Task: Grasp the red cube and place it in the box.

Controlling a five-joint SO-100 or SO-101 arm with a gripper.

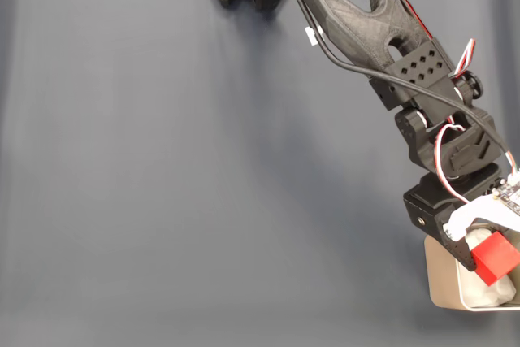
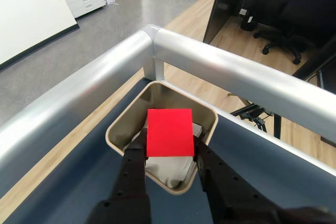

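Tool [image 2: 169,153] clenched on matte red cube [image 2: 169,132] above rounded beige box [image 2: 118,139], white padding [image 2: 168,169] inside.

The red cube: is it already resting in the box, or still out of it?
Out. The red cube is clamped between the pincer fingers, held above the open box, whose white padding lies below it.

We see the red cube [image 2: 169,132], small, bright and matte, hanging right above the open box [image 2: 208,120], one flat face turned up at us in the wrist view. We find the box beige, thin-walled with rounded corners, white padding inside, sitting at the table's lower right corner in the fixed view.
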